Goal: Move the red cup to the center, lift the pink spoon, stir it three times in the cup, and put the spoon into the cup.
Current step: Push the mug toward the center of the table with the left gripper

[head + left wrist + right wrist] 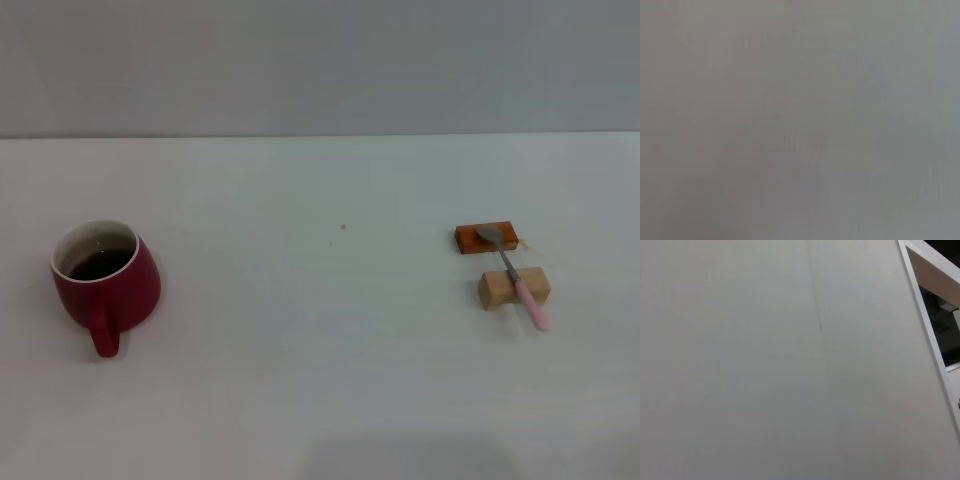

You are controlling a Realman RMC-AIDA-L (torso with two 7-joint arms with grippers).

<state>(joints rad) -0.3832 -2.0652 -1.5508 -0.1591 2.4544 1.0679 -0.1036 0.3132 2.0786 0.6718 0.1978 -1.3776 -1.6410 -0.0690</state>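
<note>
Neither gripper visible, red cup [105, 282] left, pink spoon [514, 274] right

From the left wrist there is only a plain, featureless grey surface [800, 120] filling the whole view, slightly warmer in tone toward one side and cooler toward the other, with no object, edge or finger to be made out.
</note>
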